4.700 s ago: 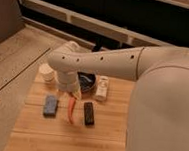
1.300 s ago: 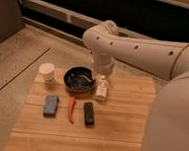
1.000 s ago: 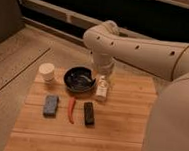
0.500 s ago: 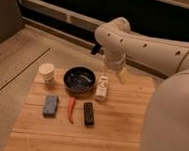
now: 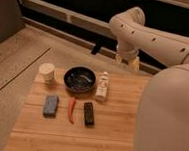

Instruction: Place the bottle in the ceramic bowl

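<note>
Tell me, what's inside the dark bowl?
The ceramic bowl looks empty: only its shiny bluish inside shows, nothing covering it. The bottle lies beside it, and the gripper hangs up behind both.

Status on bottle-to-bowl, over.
Gripper raised beyond board far edge, apart from bottle. Bottle lying on board, right of ceramic bowl. Nothing between them.

White cup, blue sponge, red pepper, black bar, wooden board

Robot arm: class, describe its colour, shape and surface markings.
The arm is smooth, rounded and cream-white, with a row of small dark dots along its shell. No cables show. Its hand hangs beyond the far edge of the wooden board.
</note>
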Available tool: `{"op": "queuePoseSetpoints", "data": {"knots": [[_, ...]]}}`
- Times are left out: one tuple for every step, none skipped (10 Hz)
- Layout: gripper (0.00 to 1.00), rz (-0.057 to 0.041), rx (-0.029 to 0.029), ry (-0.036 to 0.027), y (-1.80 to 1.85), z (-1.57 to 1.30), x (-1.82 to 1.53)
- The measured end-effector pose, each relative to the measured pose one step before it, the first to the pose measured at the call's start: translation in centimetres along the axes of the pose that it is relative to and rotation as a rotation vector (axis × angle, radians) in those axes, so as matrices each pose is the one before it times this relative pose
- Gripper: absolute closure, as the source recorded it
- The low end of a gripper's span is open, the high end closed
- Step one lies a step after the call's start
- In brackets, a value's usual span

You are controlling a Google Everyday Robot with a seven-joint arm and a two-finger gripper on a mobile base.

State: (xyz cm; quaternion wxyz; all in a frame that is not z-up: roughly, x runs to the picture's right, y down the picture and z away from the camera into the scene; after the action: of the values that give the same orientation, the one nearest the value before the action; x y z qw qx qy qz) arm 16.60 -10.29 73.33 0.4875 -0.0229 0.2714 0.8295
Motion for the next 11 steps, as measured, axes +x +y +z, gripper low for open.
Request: {"op": "queuePoseSetpoints", "data": {"knots": [[0.35,-0.05569,-0.05029,-0.00027,1.309,-0.580,-0.565],[0.35,-0.05372,-0.05179,0.00494,1.239,-0.369,-0.402],[0.35,-0.04971,-0.04655,0.01397,1.091,0.120,-0.144],[0.35,-0.03028,-0.03204,0.02001,0.580,0.507,0.014],[0.35,-0.03539,-0.03372,0.03832,0.299,1.319,0.101],[0.35,-0.01609,-0.00785,0.02472,-0.129,1.029,0.070],[0.35,-0.02391,-0.00274,0.02721,-0.096,1.093,0.018],[0.35,-0.02345,0.00665,0.01716,-0.006,0.659,-0.077],[0.35,-0.04773,0.02390,0.01332,0.146,0.595,-0.511],[0.35,-0.02910,0.01868,0.00434,0.219,0.156,-0.337],[0.35,-0.03728,0.01535,0.00254,0.766,0.158,-0.434]]}}
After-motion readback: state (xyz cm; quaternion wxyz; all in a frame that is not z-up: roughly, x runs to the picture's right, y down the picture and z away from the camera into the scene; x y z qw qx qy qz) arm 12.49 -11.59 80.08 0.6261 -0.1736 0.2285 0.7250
